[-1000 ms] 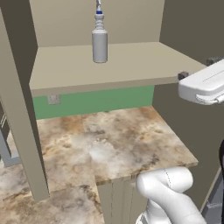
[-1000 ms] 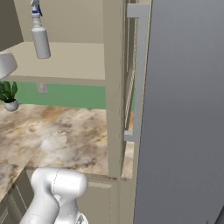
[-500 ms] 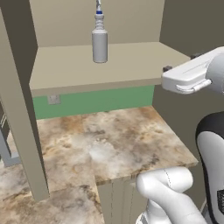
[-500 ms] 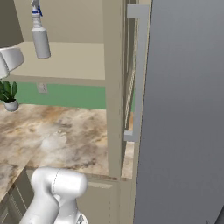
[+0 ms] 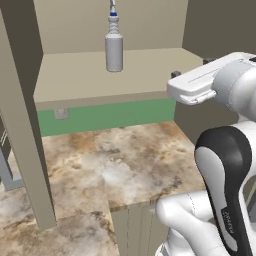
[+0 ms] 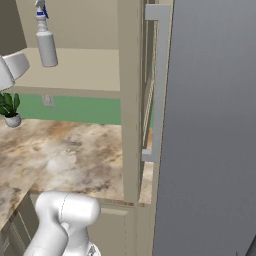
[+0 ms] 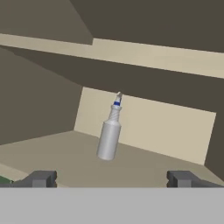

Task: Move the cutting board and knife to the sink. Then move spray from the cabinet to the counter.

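In the left base view, the taupe side wall of the cabinet (image 5: 25, 115) is seen at the far left. The spray (image 5: 114, 46) stands upright on the beige shelf (image 5: 130, 75) inside the cabinet, near the back wall and towards the middle of the shelf. A green wall strip (image 5: 110, 116) is seen below the shelf, with a small outlet plate (image 5: 61, 114) on it. The marble surface (image 5: 115, 165) lies under the cabinet. To the right, the white arm (image 5: 220, 150) is raised, and its hand is held at shelf height, well apart from the spray.

In the right base view, the spray (image 6: 46, 45) is seen at the upper left, on the same shelf. A small potted plant (image 6: 10, 111) stands on the surface (image 6: 75, 155) at the left edge. The right side post of the cabinet (image 6: 131, 100) is seen next to a tall grey door with a long handle (image 6: 159, 85); this is possibly a refrigerator, but that cannot be told surely.

In the hand view, the spray (image 7: 109, 133) appears slightly tilted, because the camera is rolled. The two fingertips (image 7: 41, 178) of the tool (image 7: 111, 179) are set wide apart at the bottom, and nothing is held between them. The spray is seen between them but farther back, and is not touched.
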You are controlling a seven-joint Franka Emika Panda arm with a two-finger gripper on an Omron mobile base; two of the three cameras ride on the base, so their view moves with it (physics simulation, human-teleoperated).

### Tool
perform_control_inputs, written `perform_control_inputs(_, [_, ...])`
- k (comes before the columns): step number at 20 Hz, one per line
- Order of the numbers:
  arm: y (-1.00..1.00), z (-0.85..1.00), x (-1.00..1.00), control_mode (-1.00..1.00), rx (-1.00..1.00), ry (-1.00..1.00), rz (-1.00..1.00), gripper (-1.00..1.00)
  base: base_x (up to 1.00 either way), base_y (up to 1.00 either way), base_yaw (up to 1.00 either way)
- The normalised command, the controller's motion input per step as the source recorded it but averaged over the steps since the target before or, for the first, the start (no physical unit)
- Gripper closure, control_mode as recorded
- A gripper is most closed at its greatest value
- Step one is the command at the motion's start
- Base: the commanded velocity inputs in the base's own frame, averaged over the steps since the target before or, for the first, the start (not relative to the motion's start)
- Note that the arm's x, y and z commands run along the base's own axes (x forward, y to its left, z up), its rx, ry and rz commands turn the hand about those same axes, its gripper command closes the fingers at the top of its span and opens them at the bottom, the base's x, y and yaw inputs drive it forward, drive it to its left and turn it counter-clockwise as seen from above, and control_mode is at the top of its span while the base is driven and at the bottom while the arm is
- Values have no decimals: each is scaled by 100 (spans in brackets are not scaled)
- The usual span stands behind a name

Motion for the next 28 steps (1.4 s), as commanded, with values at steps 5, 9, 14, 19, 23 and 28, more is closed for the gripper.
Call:
perform_control_inputs(5, [0, 5, 24, -100, 0, 3, 0, -100, 0, 0, 0])
perform_control_inputs(9, [0, 35, 8, -100, 3, 14, 0, -100, 0, 0, 0])
perform_control_inputs(14, [6, 33, 3, -100, 1, 12, 0, -100, 0, 0, 0])
perform_control_inputs(19, [6, 3, 2, -100, 0, 0, 0, -100, 0, 0, 0])
perform_control_inputs(23, [4, 0, 34, -100, 0, -1, -2, -100, 0, 0, 0])
perform_control_inputs(28, [3, -6, 40, -100, 0, 0, -3, -100, 0, 0, 0])
